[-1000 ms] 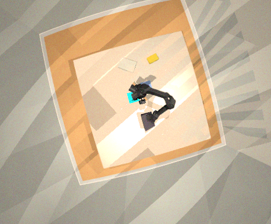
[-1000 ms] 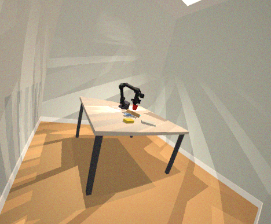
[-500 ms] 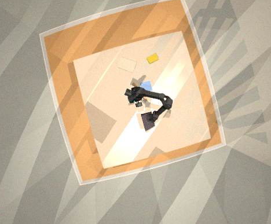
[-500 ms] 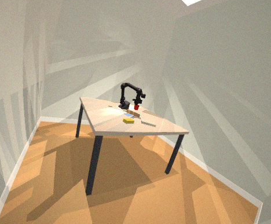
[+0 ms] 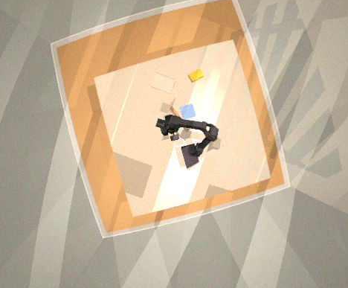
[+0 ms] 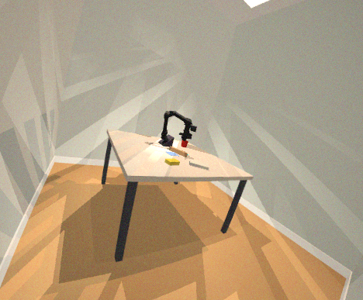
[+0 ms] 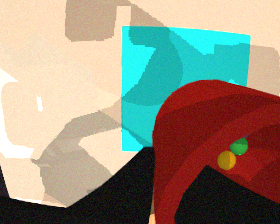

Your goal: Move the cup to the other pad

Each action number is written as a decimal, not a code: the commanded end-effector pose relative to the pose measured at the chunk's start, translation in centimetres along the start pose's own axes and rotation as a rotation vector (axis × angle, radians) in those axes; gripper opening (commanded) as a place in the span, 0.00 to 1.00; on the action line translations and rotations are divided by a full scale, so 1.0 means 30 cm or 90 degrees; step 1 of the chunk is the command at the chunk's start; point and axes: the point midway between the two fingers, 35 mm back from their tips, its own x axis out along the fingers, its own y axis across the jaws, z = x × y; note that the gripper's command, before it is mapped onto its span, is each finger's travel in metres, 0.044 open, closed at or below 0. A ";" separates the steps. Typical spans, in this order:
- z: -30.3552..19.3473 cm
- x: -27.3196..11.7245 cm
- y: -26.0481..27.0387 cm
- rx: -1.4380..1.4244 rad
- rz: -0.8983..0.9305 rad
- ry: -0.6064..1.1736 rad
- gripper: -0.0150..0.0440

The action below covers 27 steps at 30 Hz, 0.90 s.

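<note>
My gripper [image 6: 184, 138] [image 7: 160, 157] is shut on the red cup [image 6: 184, 143] [image 7: 200, 102]. The cup looks roughly upright and hangs above the table, overlapping the near right part of the cyan pad [image 7: 136, 65] in the wrist view. A green marble [image 7: 239, 146] and a yellow marble [image 7: 226, 160] show inside it. In the top view the arm hides the cup and nearly all of the cyan pad. The blue pad [image 5: 187, 111] [image 6: 172, 153] lies bare beside the wooden bar. The exact gap under the cup is hard to tell.
The low wooden bar [image 5: 174, 111] [image 6: 178, 151] lies between the two pads. A yellow block [image 5: 195, 75] [image 6: 172, 161] and a pale flat panel [image 5: 163, 82] [image 6: 198, 165] lie farther from the robot's dark base [image 5: 189, 158].
</note>
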 end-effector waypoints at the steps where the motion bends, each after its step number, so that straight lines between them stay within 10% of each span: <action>1: 0.006 0.010 0.002 0.003 0.001 -0.002 0.25; 27: 0.009 0.125 0.000 0.003 0.000 -0.001 0.25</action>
